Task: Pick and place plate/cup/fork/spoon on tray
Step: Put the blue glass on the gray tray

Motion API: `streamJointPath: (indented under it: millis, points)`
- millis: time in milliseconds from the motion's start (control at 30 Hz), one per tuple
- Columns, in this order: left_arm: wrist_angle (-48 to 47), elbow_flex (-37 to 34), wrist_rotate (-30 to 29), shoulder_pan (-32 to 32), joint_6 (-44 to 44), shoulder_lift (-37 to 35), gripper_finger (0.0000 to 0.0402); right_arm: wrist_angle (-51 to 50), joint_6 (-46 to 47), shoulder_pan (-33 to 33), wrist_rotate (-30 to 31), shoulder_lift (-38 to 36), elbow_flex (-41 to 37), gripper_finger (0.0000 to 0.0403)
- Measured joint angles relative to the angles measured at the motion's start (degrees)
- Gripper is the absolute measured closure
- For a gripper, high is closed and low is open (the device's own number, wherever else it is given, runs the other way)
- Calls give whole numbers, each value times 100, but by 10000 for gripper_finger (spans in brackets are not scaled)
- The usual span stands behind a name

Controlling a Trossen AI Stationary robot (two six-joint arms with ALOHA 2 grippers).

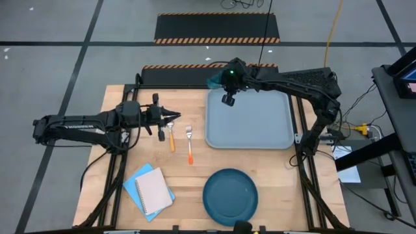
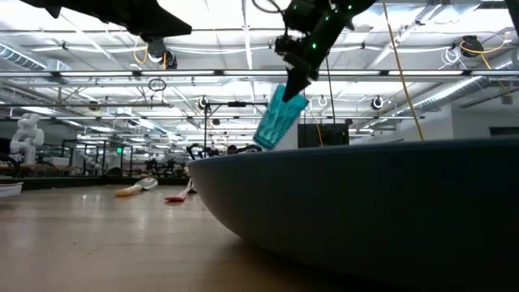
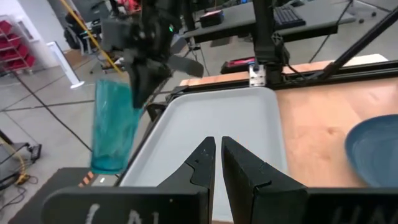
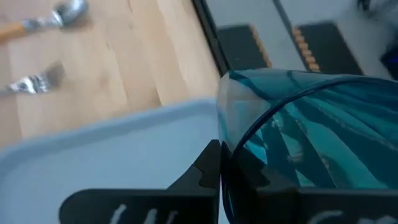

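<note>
R gripper (image 1: 227,91) is clamped on the cup's (image 2: 280,116) rim, holding it tilted in the air over the tray's (image 1: 260,133) far-left corner, prob. to set it down inside. Tray holds nothing yet. L gripper (image 1: 170,117), fingers nearly together and holding nothing, hovers by spoon (image 1: 170,135) and fork (image 1: 190,144); plate (image 1: 231,196) sits on table.
</note>
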Motion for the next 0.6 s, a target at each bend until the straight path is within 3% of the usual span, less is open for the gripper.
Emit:
streamJointPath:
  millis: [300,600]
  points:
    - [-88,-4,2,28,-105,3,369,-15,-76,9,-7,496,0,403]
    - [-178,-4,2,30,-81,3,369,-51,-87,9,-15,515,0,392]
